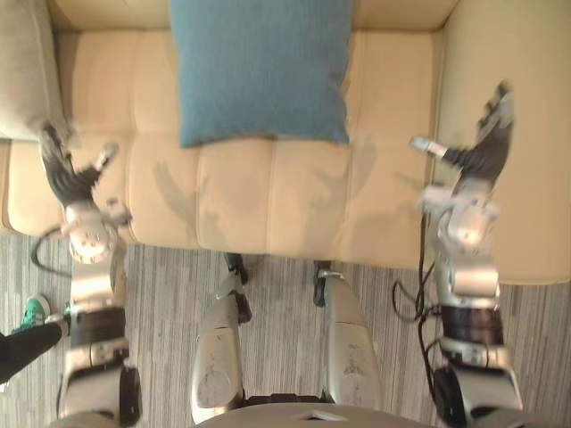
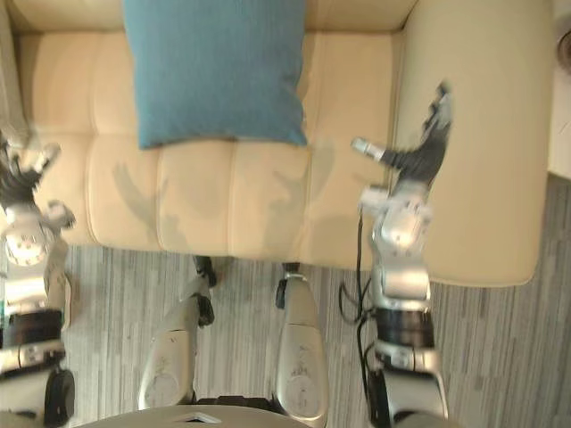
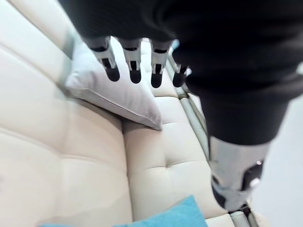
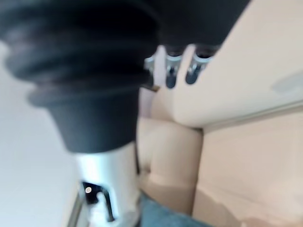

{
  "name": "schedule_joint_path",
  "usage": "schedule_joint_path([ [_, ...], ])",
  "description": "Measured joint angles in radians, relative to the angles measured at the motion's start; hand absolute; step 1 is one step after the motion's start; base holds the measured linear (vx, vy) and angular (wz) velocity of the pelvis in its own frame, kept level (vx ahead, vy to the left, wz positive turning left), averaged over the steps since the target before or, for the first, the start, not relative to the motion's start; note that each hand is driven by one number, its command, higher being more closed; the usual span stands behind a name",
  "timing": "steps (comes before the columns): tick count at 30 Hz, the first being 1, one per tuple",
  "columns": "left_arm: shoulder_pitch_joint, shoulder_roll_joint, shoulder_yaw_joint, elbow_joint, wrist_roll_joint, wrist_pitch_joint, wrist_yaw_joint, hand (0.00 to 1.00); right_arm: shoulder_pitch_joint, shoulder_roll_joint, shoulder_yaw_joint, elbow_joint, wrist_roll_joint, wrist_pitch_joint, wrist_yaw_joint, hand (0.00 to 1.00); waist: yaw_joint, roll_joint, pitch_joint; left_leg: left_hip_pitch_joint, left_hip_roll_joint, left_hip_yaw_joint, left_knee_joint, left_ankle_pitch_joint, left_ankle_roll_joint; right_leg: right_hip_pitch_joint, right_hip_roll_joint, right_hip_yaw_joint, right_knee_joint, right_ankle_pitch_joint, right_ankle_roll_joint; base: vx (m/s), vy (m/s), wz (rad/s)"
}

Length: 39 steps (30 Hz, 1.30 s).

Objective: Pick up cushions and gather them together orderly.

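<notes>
Two cushions: blue cushion [image 1: 260,69], woven, square, upper centre; grey cushion [image 1: 25,71], smooth, upper left. One cream tufted sofa [image 1: 268,196]. Left hand [image 1: 67,183], right hand [image 1: 482,160]: fingers straight, empty.

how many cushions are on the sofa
2: a blue cushion on the sofa's right-hand seat, a light grey cushion left of the blue one. Others may be hidden.

Two head cameras look straight down from high up at the sofa [image 1: 232,196], from over its front edge. Both see the blue cushion [image 2: 214,71] by the back edge. The left wrist camera looks close along the left hand [image 3: 133,61] toward a pale cushion [image 3: 113,94]. The right wrist camera looks past the right hand [image 4: 171,75] at maybe the sofa's right end.
</notes>
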Motion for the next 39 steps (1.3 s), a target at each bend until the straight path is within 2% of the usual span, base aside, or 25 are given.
schedule_joint_path([
  [2,0.113,-0.068,-0.006,0.089,-0.007,0.0,-0.071,0.0,0.139,0.073,0.015,0.015,-0.015,-0.007,0.074,0.0,0.003,-0.017,-0.064,0.05,0.007,-0.001,0.016,-0.036,0.004,0.077,0.01,-0.006,-0.042,-0.003,0.005,0.14,0.017,-0.07],
  [3,0.137,-0.081,-0.007,0.113,-0.01,0.0,-0.086,0.0,0.17,0.093,0.021,0.032,-0.018,-0.012,0.087,0.0,0.003,-0.023,-0.075,0.07,0.009,0.002,0.016,-0.042,0.001,0.101,0.013,-0.005,-0.055,-0.002,0.006,0.14,0.021,-0.21],
  [5,0.23,-0.131,-0.011,0.257,-0.016,0.002,-0.148,0.0,0.269,0.174,0.028,0.175,-0.054,-0.024,0.139,0.0,0.004,-0.05,-0.148,0.138,0.014,0.011,0.016,-0.073,-0.006,0.184,0.025,-0.002,-0.104,-0.001,0.012,0.15,0.034,-0.19],
  [7,0.271,-0.158,-0.009,0.353,-0.018,0.002,-0.175,0.0,0.32,0.208,0.026,0.288,-0.065,-0.026,0.155,0.0,0.006,-0.058,-0.189,0.172,0.017,0.01,0.008,-0.084,-0.009,0.229,0.032,-0.002,-0.147,0.006,0.016,0.11,0.037,-0.11],
  [11,0.304,-0.218,0.038,0.631,-0.005,0.015,-0.199,0.0,0.363,0.258,-0.032,0.635,-0.101,-0.019,0.205,0.0,0.005,-0.057,-0.246,0.248,0.015,0.021,0.006,-0.115,-0.008,0.339,0.036,0.003,-0.242,0.035,0.032,0.1,0.058,-0.11],
  [12,0.311,-0.227,0.045,0.702,0.011,0.031,-0.203,0.0,0.363,0.26,-0.063,0.765,-0.101,-0.016,0.217,0.0,0.006,-0.056,-0.255,0.273,0.015,0.031,0.006,-0.123,-0.008,0.374,0.039,0.011,-0.279,0.051,0.036,0.07,0.066,-0.23],
  [16,0.335,-0.239,0.083,0.802,0.078,0.051,-0.23,0.0,0.366,0.259,-0.174,0.996,-0.134,0.013,0.253,0.0,0.009,-0.057,-0.289,0.343,0.0,0.051,-0.032,-0.125,-0.008,0.461,0.038,0.028,-0.371,0.097,0.046,0.05,0.063,-0.15],
  [21,0.337,-0.254,0.093,0.815,0.093,0.051,-0.236,0.0,0.381,0.263,-0.197,1.024,-0.14,0.024,0.255,0.0,0.016,-0.061,-0.307,0.396,-0.009,0.071,-0.037,-0.131,-0.003,0.495,0.03,0.049,-0.367,0.099,0.046,-0.02,0.034,-0.12],
  [25,0.321,-0.266,0.09,0.812,0.1,0.05,-0.23,0.0,0.379,0.274,-0.189,1.014,-0.138,0.023,0.251,0.0,0.024,-0.083,-0.294,0.378,0.011,0.105,0.081,-0.195,-0.001,0.492,0.031,0.087,-0.35,0.11,0.049,-0.12,0.025,-0.28],
  [26,0.318,-0.266,0.088,0.811,0.1,0.05,-0.224,0.0,0.375,0.275,-0.187,1.007,-0.137,0.023,0.25,0.0,0.024,-0.083,-0.293,0.362,0.019,0.118,0.117,-0.212,0.003,0.484,0.032,0.09,-0.352,0.105,0.034,-0.21,0.057,-0.39],
  [28,0.309,-0.27,0.087,0.808,0.1,0.05,-0.211,0.0,0.364,0.28,-0.185,0.988,-0.136,0.024,0.248,0.0,0.026,-0.078,-0.291,0.333,0.036,0.133,0.147,-0.229,0.027,0.471,0.021,0.031,-0.368,0.078,-0.037,-0.19,0.06,-0.37],
  [29,0.312,-0.28,0.089,0.786,0.1,0.05,-0.204,0.0,0.355,0.268,-0.181,0.983,-0.136,0.022,0.248,0.0,0.033,-0.049,-0.29,0.32,0.068,0.141,0.127,-0.209,0.058,0.453,0.013,-0.035,-0.288,0.041,-0.055,-0.18,0.016,-0.29],
  [30,0.311,-0.275,0.088,0.77,0.1,0.05,-0.191,0.0,0.348,0.27,-0.171,0.984,-0.135,0.022,0.247,0.0,0.033,-0.055,-0.284,0.305,0.078,0.147,0.138,-0.203,0.067,0.388,-0.008,-0.06,-0.055,0.01,-0.03,-0.22,0.025,-0.21],
  [31,0.308,-0.266,0.087,0.769,0.1,0.05,-0.187,0.0,0.349,0.274,-0.165,0.985,-0.135,0.022,0.247,0.0,0.034,-0.069,-0.286,0.301,0.079,0.144,0.144,-0.201,0.07,0.367,-0.017,-0.066,0.06,-0.012,-0.025,-0.15,-0.037,0.07],
  [32,0.309,-0.237,0.066,0.76,0.1,0.052,-0.176,0.0,0.346,0.292,-0.149,0.998,-0.136,0.022,0.231,0.0,0.049,-0.107,-0.287,0.295,0.08,0.142,0.164,-0.187,0.064,0.374,-0.041,-0.081,0.323,-0.058,0.006,-0.12,-0.054,0.09],
  [33,0.312,-0.235,0.065,0.753,0.1,0.052,-0.172,0.0,0.344,0.296,-0.148,1.016,-0.137,0.02,0.225,0.0,0.053,-0.114,-0.291,0.289,0.08,0.143,0.17,-0.181,0.063,0.389,-0.045,-0.081,0.372,-0.062,0.017,-0.11,-0.087,0.04],
  [35,0.32,-0.235,0.063,0.744,0.1,0.052,-0.162,0.0,0.315,0.301,-0.124,1.051,-0.14,0.02,0.219,0.0,0.057,-0.121,-0.296,0.264,0.081,0.14,0.179,-0.162,0.063,0.43,-0.045,-0.079,0.396,-0.047,0.049,-0.16,-0.129,-0.09],
  [36,0.305,-0.24,0.063,0.74,0.1,0.054,-0.15,0.0,0.272,0.297,-0.111,1.076,-0.142,0.027,0.213,0.0,0.076,-0.119,-0.301,0.23,0.083,0.142,0.182,-0.132,0.052,0.459,-0.02,-0.085,0.28,-0.096,0.093,-0.2,-0.146,-0.3],
  [37,0.305,-0.253,0.066,0.74,0.1,0.054,-0.146,0.0,0.257,0.293,-0.11,1.076,-0.142,0.028,0.211,0.0,0.082,-0.101,-0.3,0.221,0.091,0.139,0.165,-0.115,0.052,0.466,-0.002,-0.09,0.232,-0.108,0.086,-0.27,-0.102,-0.53],
  [38,0.308,-0.288,0.068,0.74,0.098,0.054,-0.142,0.0,0.23,0.287,-0.109,1.071,-0.143,0.025,0.205,0.0,0.096,-0.051,-0.298,0.213,0.096,0.124,0.092,-0.057,0.051,0.51,0.046,-0.099,0.062,-0.129,0.051,-0.29,-0.083,-0.49],
  [39,0.309,-0.298,0.051,0.741,0.098,0.052,-0.137,0.0,0.214,0.274,-0.108,1.071,-0.143,0.026,0.2,0.0,0.103,-0.036,-0.294,0.199,0.1,0.138,0.059,-0.022,0.042,0.53,0.063,-0.109,-0.04,-0.143,0.033,-0.31,-0.092,-0.44],
])
